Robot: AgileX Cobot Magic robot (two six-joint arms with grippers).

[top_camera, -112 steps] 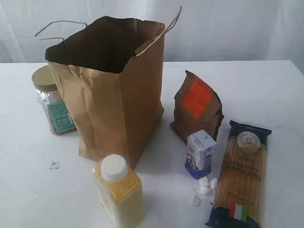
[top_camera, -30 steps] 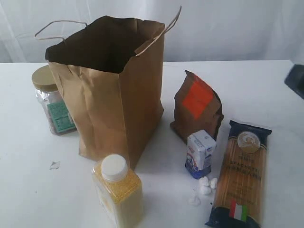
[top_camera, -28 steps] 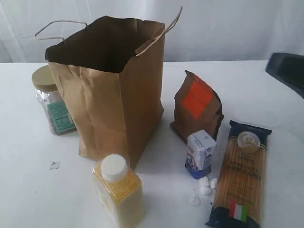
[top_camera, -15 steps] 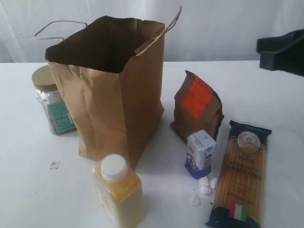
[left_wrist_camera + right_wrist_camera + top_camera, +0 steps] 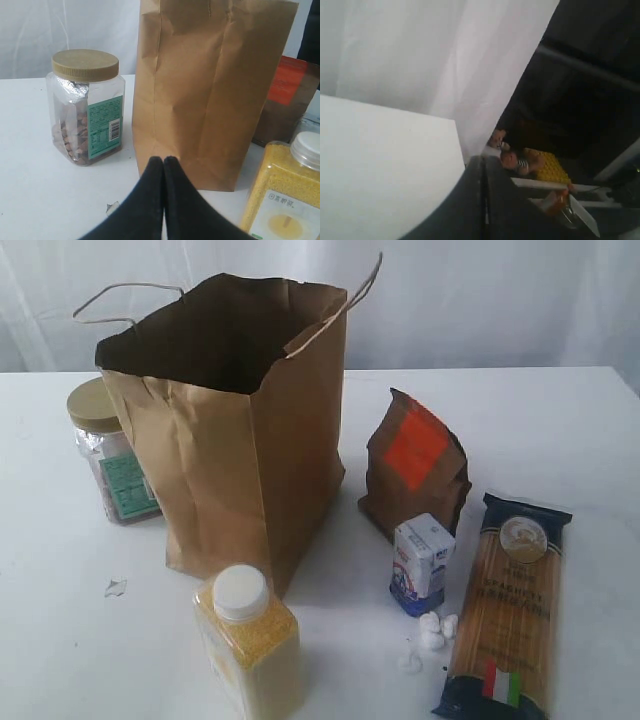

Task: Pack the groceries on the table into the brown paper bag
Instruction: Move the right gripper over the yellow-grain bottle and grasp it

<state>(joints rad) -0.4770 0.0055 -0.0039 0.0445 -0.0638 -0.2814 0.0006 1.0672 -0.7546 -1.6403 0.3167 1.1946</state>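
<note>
The brown paper bag (image 5: 240, 420) stands open on the white table (image 5: 560, 430). Left of it is the tan-lidded jar (image 5: 105, 455); in front, the white-capped yellow-grain bottle (image 5: 250, 640). To its right are the brown pouch (image 5: 415, 470), the small white-blue carton (image 5: 420, 562) and the spaghetti pack (image 5: 510, 605). The dark can is out of view. Neither gripper shows in the exterior view. My left gripper (image 5: 164, 160) is shut and empty, low before the bag (image 5: 215, 90), between jar (image 5: 87, 107) and bottle (image 5: 287, 195). My right gripper (image 5: 482, 160) is shut, past the table's corner (image 5: 380, 165).
A few small white lumps (image 5: 430, 632) lie by the carton, and a paper scrap (image 5: 115, 587) lies on the table at front left. White curtains hang behind the table. The right wrist view looks off the table toward dark shelving with clutter (image 5: 545, 170).
A dark arm part came into the exterior view at the right edge, rose, and has now left the view. The groceries and the bag have not moved.
</note>
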